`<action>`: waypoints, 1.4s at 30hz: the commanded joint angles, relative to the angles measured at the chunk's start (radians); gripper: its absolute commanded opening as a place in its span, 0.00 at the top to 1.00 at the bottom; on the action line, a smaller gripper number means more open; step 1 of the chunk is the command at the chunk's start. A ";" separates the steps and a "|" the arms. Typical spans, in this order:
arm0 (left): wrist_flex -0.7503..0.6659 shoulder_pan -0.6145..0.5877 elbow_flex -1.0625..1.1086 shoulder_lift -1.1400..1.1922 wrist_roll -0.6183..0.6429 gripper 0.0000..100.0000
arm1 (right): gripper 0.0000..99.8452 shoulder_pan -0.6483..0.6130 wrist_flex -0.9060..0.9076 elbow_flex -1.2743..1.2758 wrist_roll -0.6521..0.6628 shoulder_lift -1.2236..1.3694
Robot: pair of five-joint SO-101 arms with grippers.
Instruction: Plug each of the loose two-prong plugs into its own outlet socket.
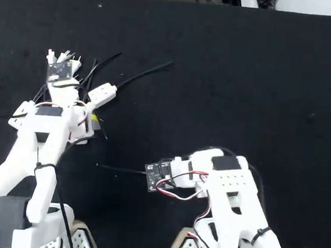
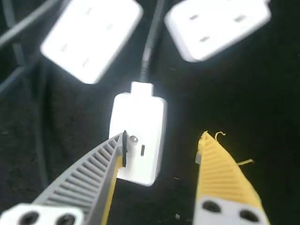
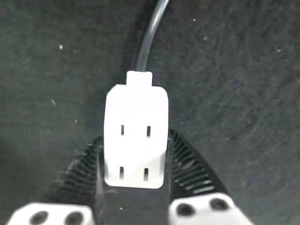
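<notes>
right gripper (image 3: 135, 140) is clamped on a white outlet socket (image 3: 136, 131), with its dark ribbed fingers (image 3: 192, 168) pressed against both long sides. we count four slots in two pairs on the socket face. a black cord (image 3: 150, 42) leaves its far end over the black cloth (image 3: 243, 70). left gripper (image 2: 163, 138) stands wide apart around a white block (image 2: 140, 117) on its own cord. the grey finger (image 2: 93, 173) touches one edge and the yellow finger (image 2: 220, 173) sits clear of it. just beyond lie a white outlet block (image 2: 91, 37) and a second outlet block (image 2: 218, 26), both cut off at the frame edge. we cannot tell whether the white block is plug or socket. from the high view, a white piece (image 1: 102, 94) on a cord lies beside the left arm (image 1: 35, 141); which piece it is, we cannot tell.
</notes>
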 commanded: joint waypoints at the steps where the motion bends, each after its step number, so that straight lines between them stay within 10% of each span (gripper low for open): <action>1: -0.012 -0.061 -0.002 -0.002 -0.002 0.74 | 0.86 0.023 -0.031 -0.015 -0.198 -0.031; 5: -0.008 -0.058 -0.002 -0.002 -0.002 0.74 | 0.72 0.023 -0.005 -0.084 -0.365 -0.031; 13: -0.008 -0.058 -0.002 -0.002 -0.003 0.74 | 0.72 0.020 0.305 -0.337 -0.373 -0.031; 17: -0.005 -0.054 -0.004 -0.003 -0.006 0.74 | 0.74 0.021 0.328 -0.432 -0.588 -0.027; 22: 0.118 -0.025 -0.064 -0.094 -0.008 0.74 | 0.98 -0.006 0.236 -0.417 -0.899 -0.027; 31: 0.269 -0.111 -0.140 -0.327 -0.009 0.74 | 0.92 -0.173 -0.172 -0.134 -1.297 -0.033; 42: 0.279 -0.312 -0.401 -0.029 -0.190 0.71 | 0.92 -0.181 -0.376 0.050 -1.335 -0.033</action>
